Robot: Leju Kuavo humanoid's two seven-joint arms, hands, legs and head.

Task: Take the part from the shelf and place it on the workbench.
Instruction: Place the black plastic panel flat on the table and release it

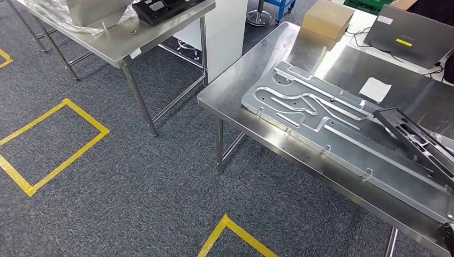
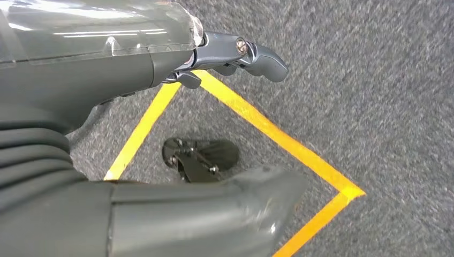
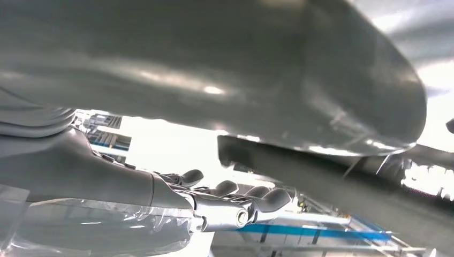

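The part (image 1: 415,138) is a long black frame with cut-outs. It lies slanted over the right end of the big machined aluminium plate (image 1: 300,107) on the steel workbench (image 1: 241,91) and runs out of the head view's right edge. In the right wrist view my right hand (image 3: 225,206) is open and holds nothing. I cannot tell whether the part touches the plate. My left hand (image 2: 160,64) hangs over the carpet, fingers (image 2: 262,59) apart, holding nothing.
A cardboard box (image 1: 327,19), a grey laptop (image 1: 409,35) and a white paper slip (image 1: 375,88) sit at the workbench's far side. A second steel table (image 1: 123,45) stands at the back left. Yellow tape squares (image 1: 53,144) mark the grey carpet.
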